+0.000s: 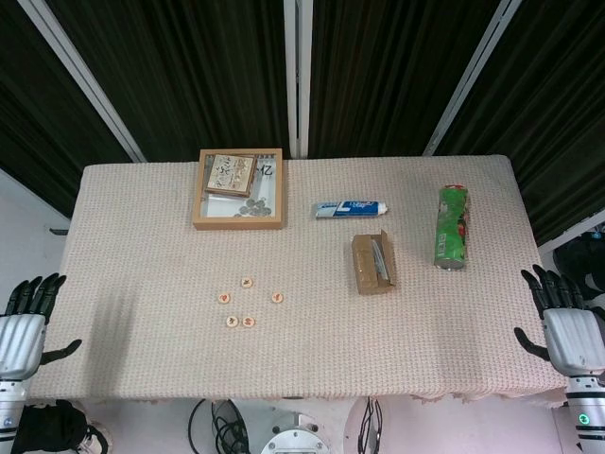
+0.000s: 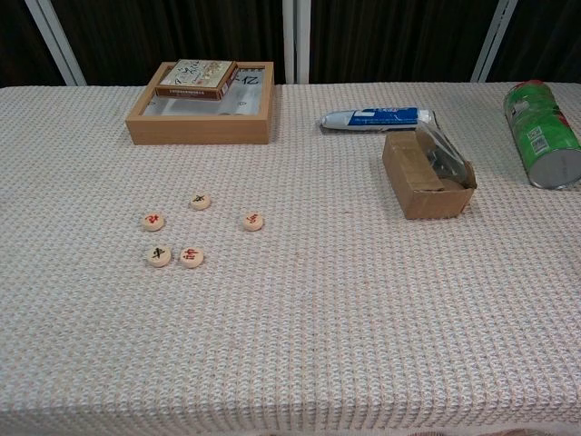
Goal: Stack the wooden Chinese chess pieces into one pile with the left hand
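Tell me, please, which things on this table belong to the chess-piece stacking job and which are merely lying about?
For the job:
- five wooden chess pieces, lying flat and apart, none stacked yet
- left hand, open at the table's edge

Lying about:
- wooden tray with a small box in it
- toothpaste tube
- open cardboard box
- green can on its side
- right hand, open
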### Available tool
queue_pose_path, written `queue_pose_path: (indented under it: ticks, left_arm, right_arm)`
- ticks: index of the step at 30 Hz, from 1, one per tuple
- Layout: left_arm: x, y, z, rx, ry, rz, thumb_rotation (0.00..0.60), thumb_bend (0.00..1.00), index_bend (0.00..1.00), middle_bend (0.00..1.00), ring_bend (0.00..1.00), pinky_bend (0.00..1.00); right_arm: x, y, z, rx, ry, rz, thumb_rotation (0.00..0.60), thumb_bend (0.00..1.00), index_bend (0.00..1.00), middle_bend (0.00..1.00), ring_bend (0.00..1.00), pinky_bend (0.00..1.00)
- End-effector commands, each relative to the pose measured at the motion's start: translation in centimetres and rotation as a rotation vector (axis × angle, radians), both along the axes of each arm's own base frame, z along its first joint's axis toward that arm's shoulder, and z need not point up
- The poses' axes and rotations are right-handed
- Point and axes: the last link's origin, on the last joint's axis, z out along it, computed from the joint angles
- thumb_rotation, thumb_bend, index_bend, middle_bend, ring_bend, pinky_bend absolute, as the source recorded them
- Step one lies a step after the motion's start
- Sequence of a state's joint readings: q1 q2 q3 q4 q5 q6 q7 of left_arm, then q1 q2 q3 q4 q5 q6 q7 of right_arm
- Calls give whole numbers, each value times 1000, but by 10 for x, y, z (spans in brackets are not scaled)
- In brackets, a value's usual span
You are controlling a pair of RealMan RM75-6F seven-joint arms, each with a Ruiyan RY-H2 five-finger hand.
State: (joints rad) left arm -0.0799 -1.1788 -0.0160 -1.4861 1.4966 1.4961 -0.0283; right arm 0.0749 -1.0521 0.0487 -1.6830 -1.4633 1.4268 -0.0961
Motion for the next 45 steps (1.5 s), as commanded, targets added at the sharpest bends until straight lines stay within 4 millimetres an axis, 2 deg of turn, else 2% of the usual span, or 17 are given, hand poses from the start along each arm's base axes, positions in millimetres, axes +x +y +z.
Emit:
queue_pose_path:
  ticks: [1, 8, 14, 22, 31, 40, 45]
  left_arm:
    - [0, -1, 1, 3, -2, 4, 600, 45, 40, 44, 0, 0]
    - [9, 0, -3, -21, -26, -32, 600, 74, 47, 44, 0, 0]
    - [33, 19, -11, -88, -69, -79, 600, 101, 87, 44, 0, 0]
    - [84, 42, -55, -235, -62, -162, 600, 98, 156, 44, 0, 0]
    - [141, 48, -112, -455, -20, -252, 600, 98, 159, 44, 0, 0]
    - [172, 62, -158, -555, -51, -284, 600, 101, 162, 44, 0, 0]
    - [183, 73, -172, -579, -66, -295, 600, 125, 177, 44, 0, 0]
  right_arm:
    - [0, 1, 0, 2, 0, -1, 600, 194, 0, 0, 0, 0]
    - [-1, 3, 0, 1, -5, -2, 600, 194, 0, 0, 0, 0]
    - [-1, -1, 4, -9, -11, -2, 600, 193, 0, 0, 0, 0]
    - [-2, -10, 13, -17, -27, 7, 600, 194, 0, 0, 0, 0]
    - [-4, -12, 16, -18, -56, 14, 600, 193, 0, 0, 0, 0]
    - [-8, -10, 17, -19, -63, 12, 600, 193, 0, 0, 0, 0]
    - [-11, -9, 18, -22, -65, 5, 600, 194, 0, 0, 0, 0]
